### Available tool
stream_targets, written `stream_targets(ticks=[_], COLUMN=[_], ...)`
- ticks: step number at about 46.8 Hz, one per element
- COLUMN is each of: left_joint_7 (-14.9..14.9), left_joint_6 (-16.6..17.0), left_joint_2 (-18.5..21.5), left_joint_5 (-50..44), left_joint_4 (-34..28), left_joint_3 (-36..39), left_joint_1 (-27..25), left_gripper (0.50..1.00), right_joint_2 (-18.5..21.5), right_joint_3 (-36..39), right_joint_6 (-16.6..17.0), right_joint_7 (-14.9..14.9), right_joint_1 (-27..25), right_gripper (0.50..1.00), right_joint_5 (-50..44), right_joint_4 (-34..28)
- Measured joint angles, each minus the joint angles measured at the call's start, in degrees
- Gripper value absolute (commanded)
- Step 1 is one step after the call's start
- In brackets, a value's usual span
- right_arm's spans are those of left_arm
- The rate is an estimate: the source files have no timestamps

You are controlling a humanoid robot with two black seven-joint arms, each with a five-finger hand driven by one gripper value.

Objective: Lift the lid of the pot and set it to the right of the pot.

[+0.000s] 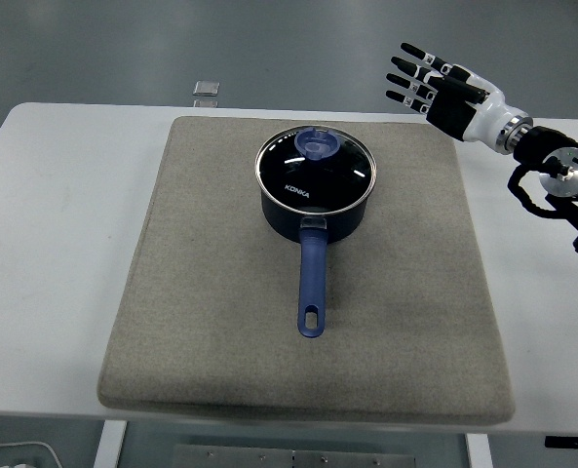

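On the white table (64, 214) I see a grey mat (220, 351) covering most of the middle, and the pot (315, 210) sits on the mat's far half, roughly centred left to right. Its lid (316, 168) is on the pot, seated flat on the rim, glass with a metal edge and a blue knob (317, 145) on top, towards the far side. White lettering shows on the glass near the front edge of the lid. From the pot a blue handle (312, 288) runs straight towards me, along the mat, with a slot near its end.

My right hand (441, 90) comes in from the right edge and hangs above the far right corner of the mat, well apart from the pot and up and to the right of it. Its fingers (406, 81) are spread and straight, pointing left, and they hold nothing. Behind the hand I can see the white wrist and the black arm joints over the table's right side.

My left hand does not appear in my view.

Beyond the table's far edge, on the grey floor, lies a small pale square (207, 89), left of the pot's line.
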Motion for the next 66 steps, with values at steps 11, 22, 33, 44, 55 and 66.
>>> stream_targets(ticks=[11, 22, 33, 44, 55, 66], left_joint_7=[0.0, 0.0, 0.0, 0.0, 0.01, 0.0], left_joint_6=[0.0, 0.0, 0.0, 0.0, 0.0, 0.0], left_joint_2=[0.0, 0.0, 0.0, 0.0, 0.0, 0.0], left_joint_5=[0.0, 0.0, 0.0, 0.0, 0.0, 0.0], left_joint_4=[0.0, 0.0, 0.0, 0.0, 0.0, -0.01], left_joint_3=[0.0, 0.0, 0.0, 0.0, 0.0, 0.0], left_joint_1=[0.0, -0.04, -0.06, -0.06, -0.05, -0.05], left_gripper=[1.0, 1.0, 1.0, 1.0, 1.0, 1.0], right_joint_2=[0.22, 0.6, 0.73, 0.58, 0.08, 0.65], right_joint_3=[0.04, 0.04, 0.02, -0.61, -1.01, -4.71], right_joint_6=[-0.13, -0.31, -0.66, -1.5, -2.33, -2.68], right_joint_7=[0.0, 0.02, 0.19, 0.45, 0.91, 0.95], right_joint_1=[1.95, 4.45, 7.02, 8.51, 11.85, 13.64], right_gripper=[0.913, 0.913, 0.911, 0.911, 0.911, 0.911], right_joint_5=[-5.57, -12.62, -21.49, -30.92, -45.59, -58.79], right_joint_4=[0.02, 0.04, 1.36, 4.31, 9.13, 11.36])
